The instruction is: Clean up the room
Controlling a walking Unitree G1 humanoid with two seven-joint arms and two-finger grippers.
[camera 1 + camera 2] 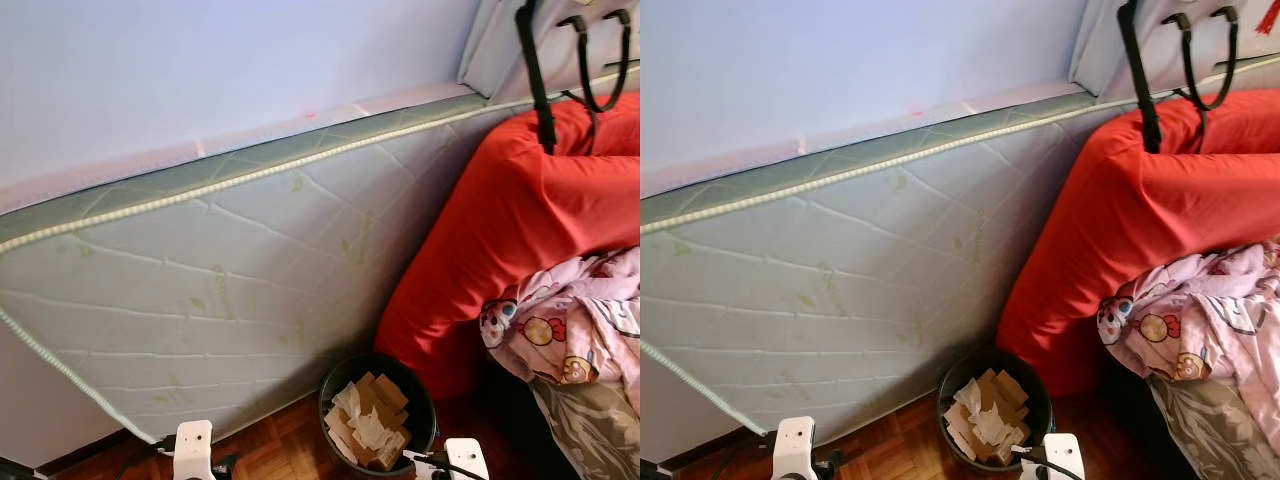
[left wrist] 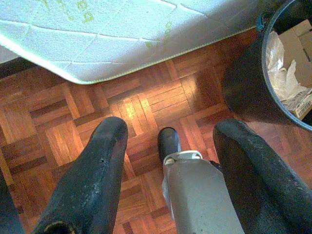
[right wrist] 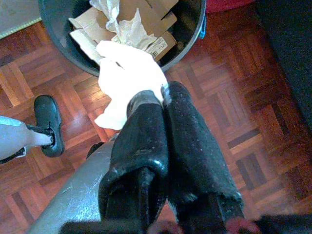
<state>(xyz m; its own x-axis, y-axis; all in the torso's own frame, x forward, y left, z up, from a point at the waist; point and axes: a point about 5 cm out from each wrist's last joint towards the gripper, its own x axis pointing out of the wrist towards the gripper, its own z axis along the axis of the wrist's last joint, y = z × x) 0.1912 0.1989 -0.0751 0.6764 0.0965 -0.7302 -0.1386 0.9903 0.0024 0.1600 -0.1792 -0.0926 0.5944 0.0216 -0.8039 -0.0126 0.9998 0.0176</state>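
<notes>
Right now the right gripper is pinching a crumpled white tissue between its closed fingers, and it is hanging just short of the rim of the black bin, which is sitting on the wooden floor between the mattress leaning on the wall and the red beanbag. In the right wrist view the tissue is overlapping the near edge of the bin, whose inside is already holding cardboard scraps and crumpled paper. The step in hand looks like dropping the tissue in, and to do that well the gripper should be carrying it further forward until the whole wad is hanging over the opening, not over the rim or the floor, before the fingers are parting; light paper is likely to cling or drift, so a low release would be safer. The left gripper is hanging idle with its fingers apart and nothing between them, near the corner of the mattress and beside the bin. A pink patterned blanket is lying bunched against the beanbag, probably still waiting to be tidied.
</notes>
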